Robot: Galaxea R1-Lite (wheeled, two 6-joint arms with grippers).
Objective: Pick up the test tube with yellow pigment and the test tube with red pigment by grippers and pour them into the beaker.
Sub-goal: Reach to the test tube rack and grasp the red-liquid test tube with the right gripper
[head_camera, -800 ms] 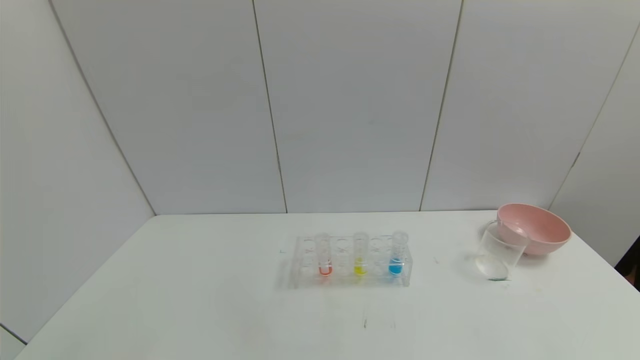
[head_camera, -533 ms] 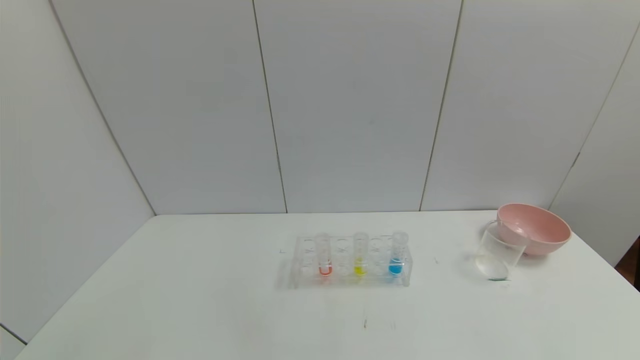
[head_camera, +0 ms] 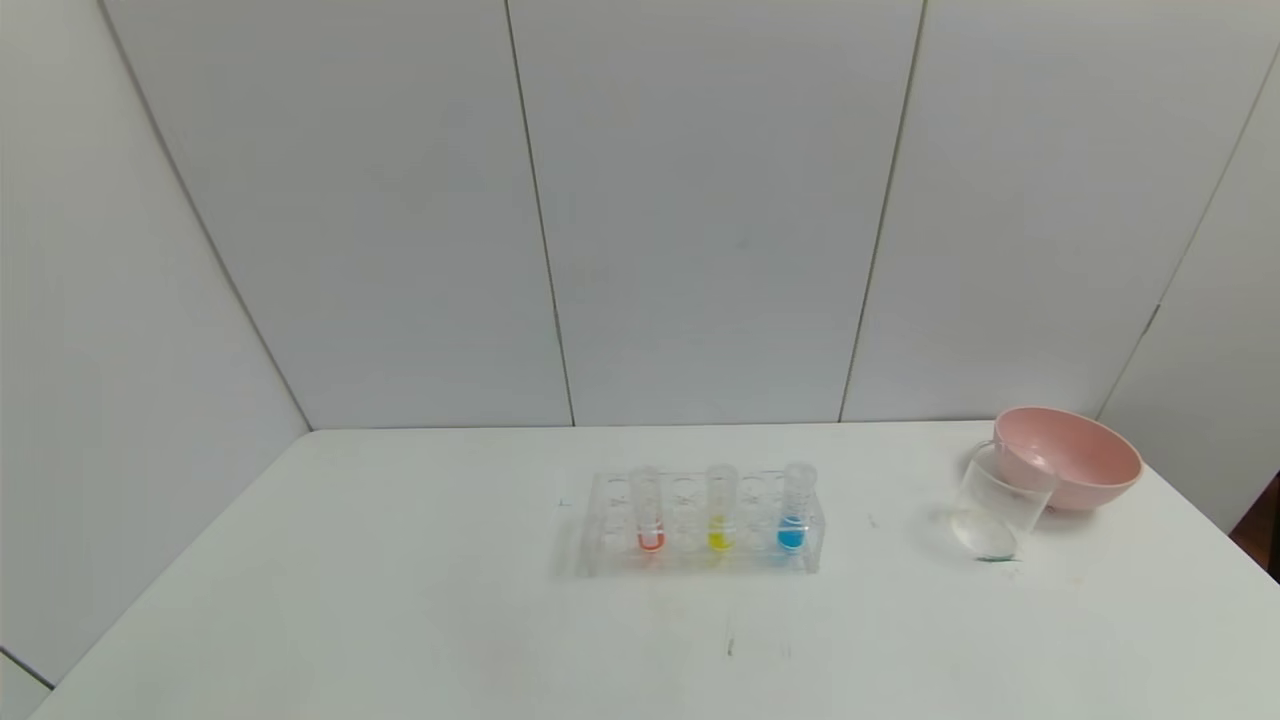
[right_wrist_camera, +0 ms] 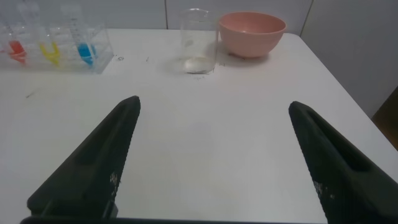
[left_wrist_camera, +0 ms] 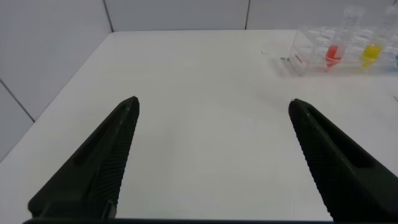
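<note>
The red test tube (head_camera: 649, 512), the yellow test tube (head_camera: 720, 510) and a blue tube (head_camera: 794, 510) stand upright in a clear rack (head_camera: 610, 555) at the table's middle. The clear beaker (head_camera: 996, 502) stands at the right, touching the pink bowl. Neither gripper shows in the head view. My left gripper (left_wrist_camera: 212, 106) is open and empty over bare table, with the red tube (left_wrist_camera: 334, 53) and yellow tube (left_wrist_camera: 371, 53) far ahead. My right gripper (right_wrist_camera: 212, 106) is open and empty, with the beaker (right_wrist_camera: 198, 42), the yellow tube (right_wrist_camera: 50, 50) and the red tube (right_wrist_camera: 17, 46) ahead.
A pink bowl (head_camera: 1080, 455) sits at the back right near the table's right edge, also in the right wrist view (right_wrist_camera: 252, 26). White wall panels close the back and sides. Small dark marks lie on the table in front of the rack (head_camera: 731, 647).
</note>
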